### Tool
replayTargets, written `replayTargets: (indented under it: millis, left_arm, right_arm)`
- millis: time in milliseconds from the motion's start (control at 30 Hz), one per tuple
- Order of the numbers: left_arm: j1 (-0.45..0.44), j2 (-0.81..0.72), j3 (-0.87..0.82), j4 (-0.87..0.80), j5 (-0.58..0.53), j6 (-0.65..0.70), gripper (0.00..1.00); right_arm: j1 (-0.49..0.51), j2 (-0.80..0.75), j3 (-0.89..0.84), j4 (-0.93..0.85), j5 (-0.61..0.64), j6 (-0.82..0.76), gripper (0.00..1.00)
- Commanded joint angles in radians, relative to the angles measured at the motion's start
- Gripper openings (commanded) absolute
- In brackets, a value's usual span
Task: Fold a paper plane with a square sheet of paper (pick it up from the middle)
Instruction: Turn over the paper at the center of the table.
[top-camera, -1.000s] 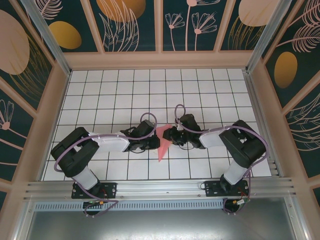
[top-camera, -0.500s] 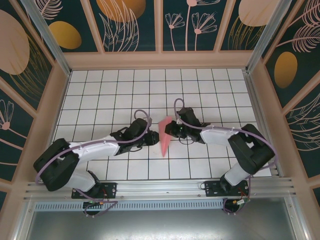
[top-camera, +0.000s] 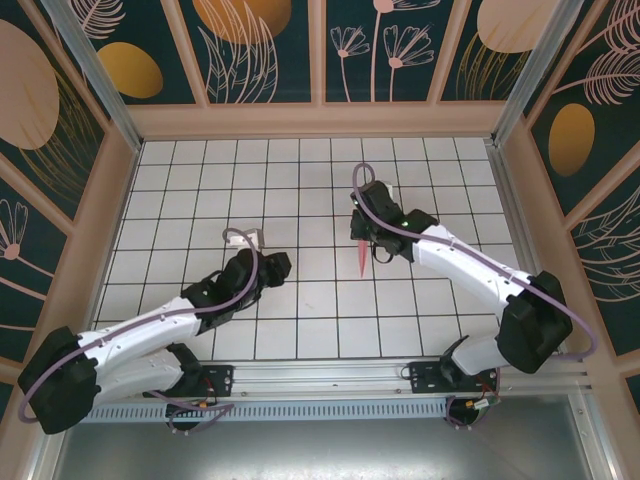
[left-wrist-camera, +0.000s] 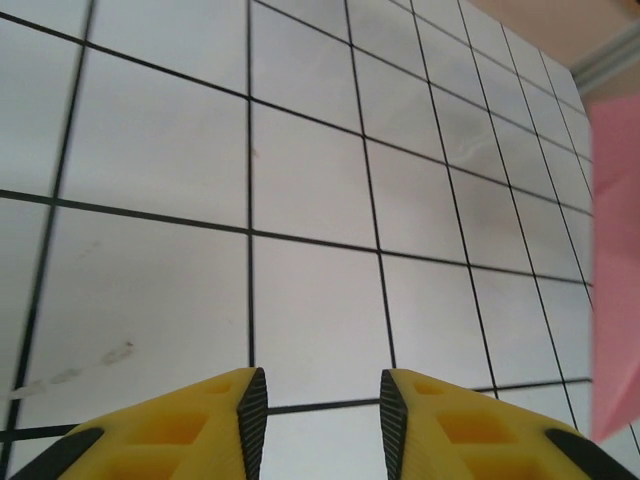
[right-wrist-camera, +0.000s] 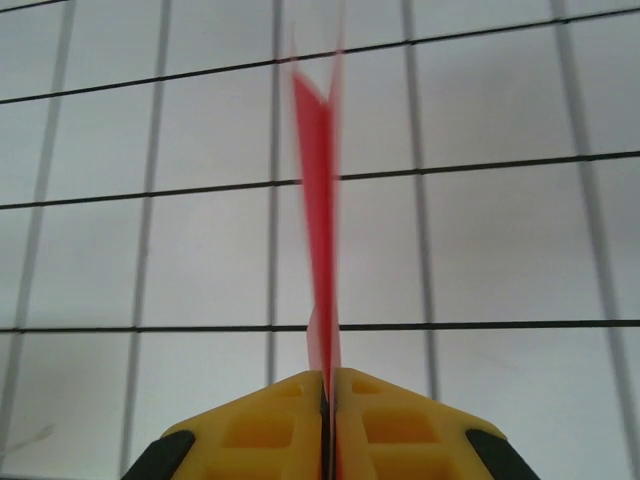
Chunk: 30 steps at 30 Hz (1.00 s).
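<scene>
**Right gripper clamped on paper plane; left gripper parted and empty**

Right gripper (right-wrist-camera: 328, 392): jaws pressed together on one end of the paper plane (right-wrist-camera: 318, 190). The plane runs straight ahead of the fingertips, edge-on, over the white gridded worktop (right-wrist-camera: 120, 250).

Left gripper (left-wrist-camera: 322, 405): fingers apart with nothing between them, worktop beneath. The plane lies off to its right.

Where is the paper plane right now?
In the top view, the paper plane hangs pinched in the right gripper, just right of centre above the tiled table.
</scene>
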Motion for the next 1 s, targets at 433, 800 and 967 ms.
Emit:
replayTargets:
  millis: [433,800,967]
  left_arm:
    - [0.002,-0.233,-0.105,-0.076,-0.227,-0.081,0.41]
    - [0.004,-0.287,-0.116,-0.128,-0.254,-0.108,0.42]
    - [0.003,-0.284,-0.121,-0.124,-0.244,-0.113,0.43]
  right_arm:
    - [0.14,0.357,0.218,-0.393,0.348,0.055,0.14]
    - [0.246,0.635,0.331,-0.311,0.144,0.012,0.24]
    - [0.232,0.565,0.286,-0.133,-0.1,-0.034,0.47]
